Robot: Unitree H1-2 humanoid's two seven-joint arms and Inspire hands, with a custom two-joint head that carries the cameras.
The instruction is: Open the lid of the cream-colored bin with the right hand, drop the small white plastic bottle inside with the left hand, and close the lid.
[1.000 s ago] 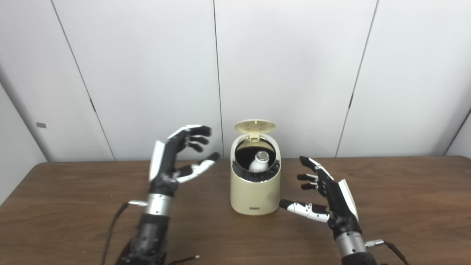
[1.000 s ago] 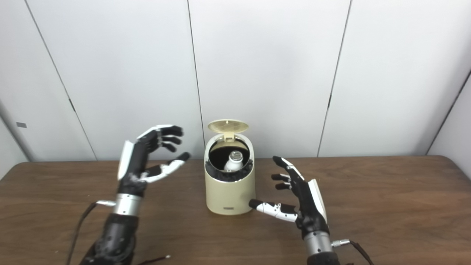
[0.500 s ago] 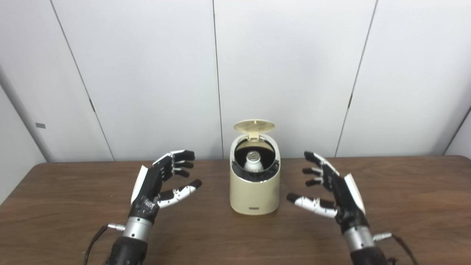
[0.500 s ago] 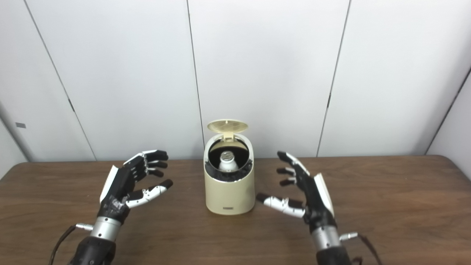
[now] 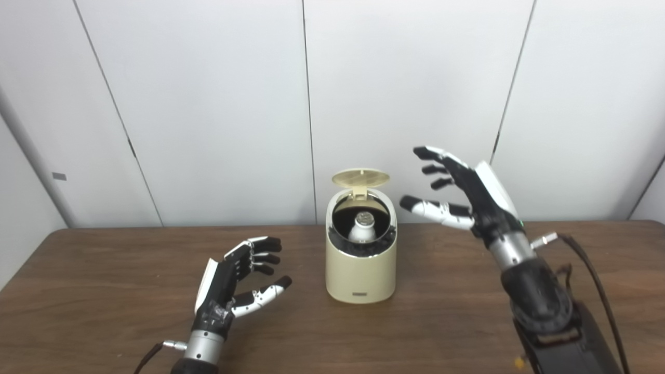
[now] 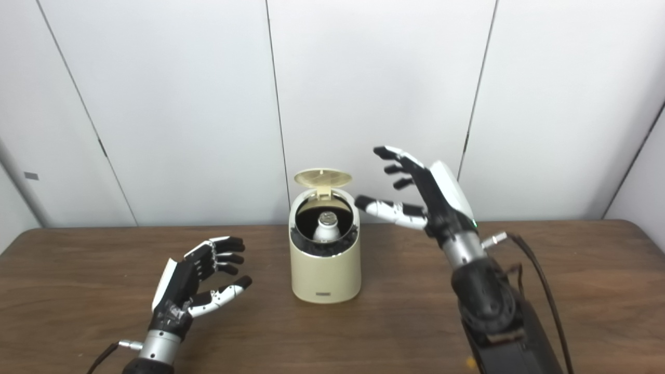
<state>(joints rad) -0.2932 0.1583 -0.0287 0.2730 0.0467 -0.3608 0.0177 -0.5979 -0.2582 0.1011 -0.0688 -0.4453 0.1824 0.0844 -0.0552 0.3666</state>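
Right hand (image 5: 470, 189) has risen from table level to right of centre, beside the raised lid (image 5: 360, 177), fingers spread, empty. Left hand (image 5: 236, 278) dropped lower left, fingers apart, empty. White bottle (image 5: 362, 229) stands inside cream bin (image 5: 359, 275), centre frame.

My right hand (image 5: 470, 189) hangs raised beside the bin (image 5: 360, 270), above its rim, fingers spread, holding nothing. My left hand (image 5: 234, 283) hovers low on the bin's opposite side, fingers apart, empty.
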